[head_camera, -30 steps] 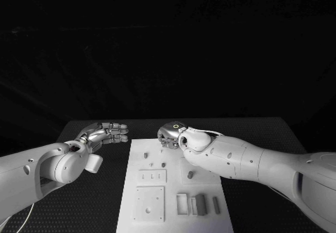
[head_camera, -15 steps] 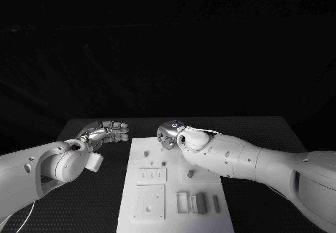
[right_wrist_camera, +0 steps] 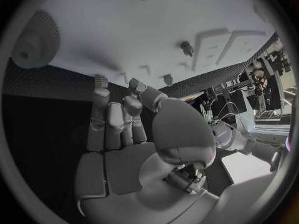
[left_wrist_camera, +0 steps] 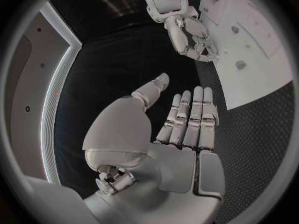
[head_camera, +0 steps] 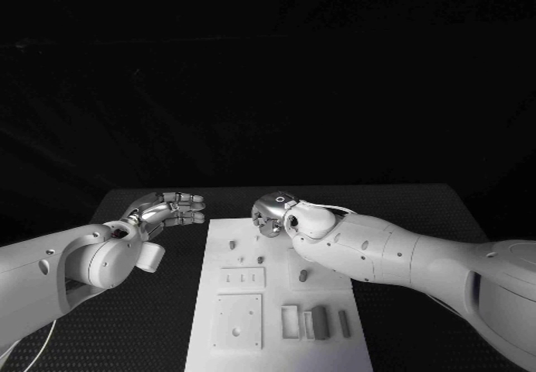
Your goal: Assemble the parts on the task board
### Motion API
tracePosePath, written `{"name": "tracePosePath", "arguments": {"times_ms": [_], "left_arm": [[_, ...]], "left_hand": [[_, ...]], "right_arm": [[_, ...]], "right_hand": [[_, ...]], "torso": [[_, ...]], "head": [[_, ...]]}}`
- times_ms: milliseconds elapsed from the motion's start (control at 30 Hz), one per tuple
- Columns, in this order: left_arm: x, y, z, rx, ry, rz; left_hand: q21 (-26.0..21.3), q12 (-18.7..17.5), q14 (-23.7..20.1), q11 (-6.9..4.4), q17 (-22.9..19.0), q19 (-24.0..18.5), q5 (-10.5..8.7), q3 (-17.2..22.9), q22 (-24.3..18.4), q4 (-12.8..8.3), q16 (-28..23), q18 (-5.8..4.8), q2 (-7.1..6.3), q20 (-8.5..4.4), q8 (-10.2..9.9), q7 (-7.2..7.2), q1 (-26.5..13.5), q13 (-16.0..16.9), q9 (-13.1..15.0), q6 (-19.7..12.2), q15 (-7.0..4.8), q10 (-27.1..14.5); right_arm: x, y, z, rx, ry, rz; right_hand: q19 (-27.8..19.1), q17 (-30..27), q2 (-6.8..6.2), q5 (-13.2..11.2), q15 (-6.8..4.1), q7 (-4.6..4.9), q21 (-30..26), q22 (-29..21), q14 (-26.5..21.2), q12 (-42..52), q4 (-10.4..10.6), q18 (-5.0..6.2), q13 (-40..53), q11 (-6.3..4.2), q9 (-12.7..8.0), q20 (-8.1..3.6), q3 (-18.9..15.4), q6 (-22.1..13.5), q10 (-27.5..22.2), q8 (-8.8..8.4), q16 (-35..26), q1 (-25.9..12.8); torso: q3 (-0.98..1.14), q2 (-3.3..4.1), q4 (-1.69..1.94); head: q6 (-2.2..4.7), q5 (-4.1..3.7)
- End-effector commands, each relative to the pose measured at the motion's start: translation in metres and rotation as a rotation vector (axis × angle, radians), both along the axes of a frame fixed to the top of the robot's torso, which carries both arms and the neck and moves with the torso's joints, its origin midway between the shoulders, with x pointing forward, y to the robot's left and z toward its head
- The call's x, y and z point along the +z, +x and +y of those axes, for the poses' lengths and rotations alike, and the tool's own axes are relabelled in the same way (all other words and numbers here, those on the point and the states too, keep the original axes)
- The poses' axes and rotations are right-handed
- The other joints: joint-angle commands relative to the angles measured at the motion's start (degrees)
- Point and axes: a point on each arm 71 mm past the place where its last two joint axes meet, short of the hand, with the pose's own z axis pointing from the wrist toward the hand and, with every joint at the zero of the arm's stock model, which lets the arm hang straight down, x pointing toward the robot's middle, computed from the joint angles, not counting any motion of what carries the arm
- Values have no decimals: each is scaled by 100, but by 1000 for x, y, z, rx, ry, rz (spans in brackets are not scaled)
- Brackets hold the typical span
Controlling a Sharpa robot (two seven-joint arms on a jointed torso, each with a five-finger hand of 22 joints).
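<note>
The board [head_camera: 280,294] lies in the middle of the table [head_camera: 447,203], and both hands hang near its far end. The right hand [head_camera: 268,215] hovers over the board's far edge, fingers pointing down toward the top row of small parts [head_camera: 259,260]. In the right wrist view its fingers [right_wrist_camera: 115,122] are curled in toward the thumb, the thumb bent in beside them, with nothing between them; the fingertips are close above the board [right_wrist_camera: 149,30] but not plainly touching it. The left hand [head_camera: 167,211] sits off the board's far left corner, over the table. In the left wrist view its fingers [left_wrist_camera: 190,117] are straight and together, the thumb apart, and it holds nothing.

Over the last second little has changed: the right hand has stayed over the far edge, and the left hand has stayed by the board's corner. The parts on the board lie where they were: pegs near the far end, a plate with slots in the middle, a square plate [head_camera: 238,319] and several bars [head_camera: 321,322] toward the near end.

Judging from this, assembly is barely started; the right hand seems to be lining up to pick a peg near the far edge.
</note>
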Motion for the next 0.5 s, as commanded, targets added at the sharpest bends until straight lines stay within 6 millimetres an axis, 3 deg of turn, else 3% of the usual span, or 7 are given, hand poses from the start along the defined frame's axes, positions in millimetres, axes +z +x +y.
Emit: {"name": "tracePosePath", "arguments": {"times_ms": [33, 233, 500], "left_arm": [[1, 0, -2, -17, -7, -6], [1, 0, -1, -14, -7, -7], [1, 0, 0, -11, -6, -7]], "left_hand": [[-34, -33, 30, -6, -1, 46, -32, -30, -10, -9, -32, -20, -10, 6, -27, 9, -51, -7, -6, -7, 10, 29], [-36, -36, 30, -8, 0, 47, -32, -31, -10, -10, -34, -20, -10, 6, -28, 7, -49, -8, -6, -8, 10, 29], [-38, -39, 30, -10, 0, 48, -32, -31, -10, -11, -36, -20, -10, 5, -29, 5, -48, -8, -7, -8, 10, 29]], "right_arm": [[1, -1, 0, 9, 19, -8], [5, -4, -5, 10, 100, -33], [11, -8, -16, 2, 172, -45]], "right_hand": [[35, -2, -39, -11, -13, 96, 30, 83, -8, -2, 8, 46, 9, 1, 10, -15, 38, 55, 26, -19, 28, -25], [43, -14, -79, -11, -11, 104, 32, 83, -10, -6, 10, 46, 12, 8, 18, -23, 66, 11, 29, -37, 29, -63], [112, -6, -303, -12, 41, 172, 40, 70, 44, -10, 53, 46, 8, 72, 19, -46, 94, -250, 78, -157, 39, -207]], "torso": [[3, -7, 5], [2, -7, 0], [2, -5, -9]], "head": [[4, -1], [36, 8], [76, 16]]}}
